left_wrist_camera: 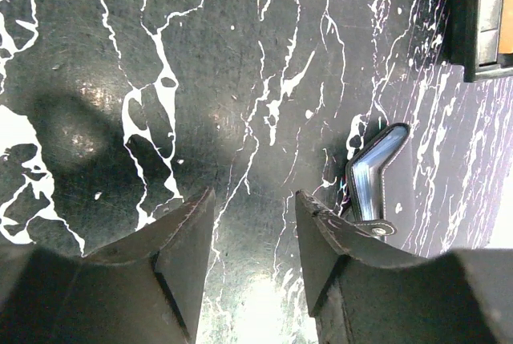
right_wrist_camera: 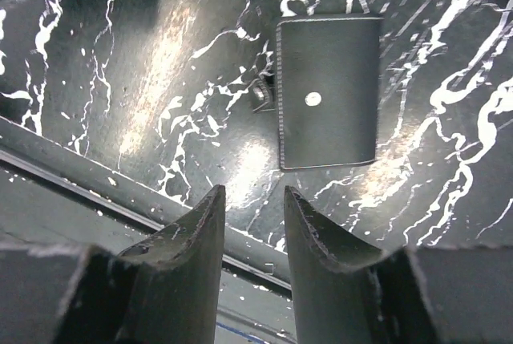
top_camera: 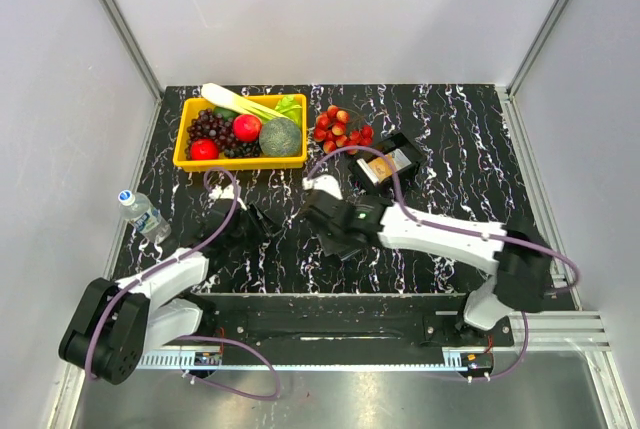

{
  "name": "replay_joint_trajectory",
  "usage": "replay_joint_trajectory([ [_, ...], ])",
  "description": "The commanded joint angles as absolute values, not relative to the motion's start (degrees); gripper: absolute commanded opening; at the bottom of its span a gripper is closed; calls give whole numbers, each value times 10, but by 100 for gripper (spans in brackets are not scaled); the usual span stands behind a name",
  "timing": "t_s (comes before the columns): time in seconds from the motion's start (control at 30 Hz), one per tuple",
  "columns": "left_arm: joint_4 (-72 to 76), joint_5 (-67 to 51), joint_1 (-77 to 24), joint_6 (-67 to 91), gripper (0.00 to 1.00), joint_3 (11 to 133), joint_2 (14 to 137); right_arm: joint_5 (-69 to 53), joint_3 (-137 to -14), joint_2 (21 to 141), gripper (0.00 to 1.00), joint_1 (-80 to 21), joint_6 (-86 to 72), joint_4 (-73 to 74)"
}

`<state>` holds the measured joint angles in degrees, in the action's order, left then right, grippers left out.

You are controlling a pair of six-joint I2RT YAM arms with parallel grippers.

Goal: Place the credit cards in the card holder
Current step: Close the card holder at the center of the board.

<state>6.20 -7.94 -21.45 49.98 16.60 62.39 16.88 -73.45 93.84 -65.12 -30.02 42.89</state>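
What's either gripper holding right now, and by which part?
Nothing. The left gripper and right gripper both have their jaws apart over bare table; the card holder lies flat, untouched by either.

A black worktop [top_camera: 470, 179] veined with white marble streaks stands enclosed by plain pale grey walls [top_camera: 330, 9]; aluminium posts [top_camera: 118, 24] rise from its far corners. A brushed metal surface [top_camera: 400, 399] runs beyond its near edge.
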Motion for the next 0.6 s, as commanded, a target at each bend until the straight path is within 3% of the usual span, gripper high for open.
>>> replay_joint_trajectory([
  [0.0, 94, -101, -213, 480, 49, 170, 613, 150, -662, 849, 40, -600, -312, 350],
  [0.03, 98, -103, -214, 482, 49, 169, 616, 122, -644, 838, 37, -572, -312, 335],
  [0.1, 106, -105, -221, 484, 49, 170, 621, 81, -610, 827, 13, -528, -305, 304],
  [0.57, 194, -82, -347, 569, 50, 192, 701, -62, -588, 953, 4, -448, -232, 192],
])
